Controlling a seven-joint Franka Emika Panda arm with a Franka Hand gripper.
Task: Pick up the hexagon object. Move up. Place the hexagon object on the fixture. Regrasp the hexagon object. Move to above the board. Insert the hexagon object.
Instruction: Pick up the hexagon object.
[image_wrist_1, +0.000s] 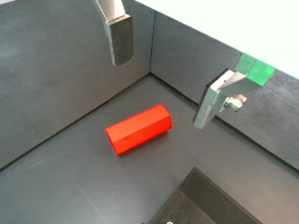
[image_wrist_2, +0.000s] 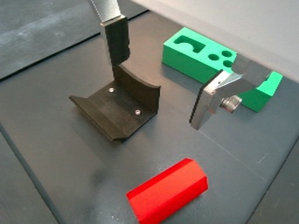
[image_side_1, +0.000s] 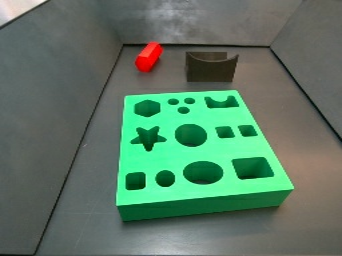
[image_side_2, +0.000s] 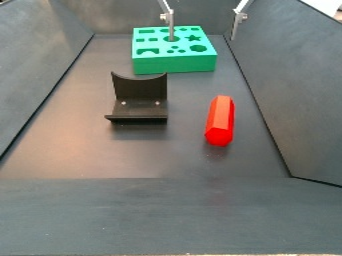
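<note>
Red peg (image_side_2: 219, 118): hexagonal prism, lying flat on its side on the dark counter (image_side_2: 147, 160), untouched. It sits beside the fixture (image_side_2: 138, 99), apart from it, and well apart from the green board (image_side_2: 175, 48). Also seen in a side view near the back wall (image_side_1: 147, 55) and in both wrist views (image_wrist_1: 139, 129) (image_wrist_2: 169, 190).

Fixture: dark block with a curved notch on top, standing on the counter (image_wrist_2: 119, 105). Notch vacant; nothing rests in it.

Board: green slab with many shaped holes (image_side_1: 195, 153), hexagon hole included. All visible holes vacant.

My jaws (image_wrist_1: 163, 70): spread wide, nothing between the fingers (image_wrist_1: 121, 41). They hang above the counter, at the board's end, away from peg and fixture, touching neither. In a side view only the finger tips show at the upper edge (image_side_2: 203, 11), above the board's end of the counter.

Progress, as I judge it: nothing done yet. The pickup is not begun; the peg is not in my grasp. Left: grasp the peg, lift, set it in the fixture's notch, regrasp, carry above the board, insert into the hexagon hole.
</note>
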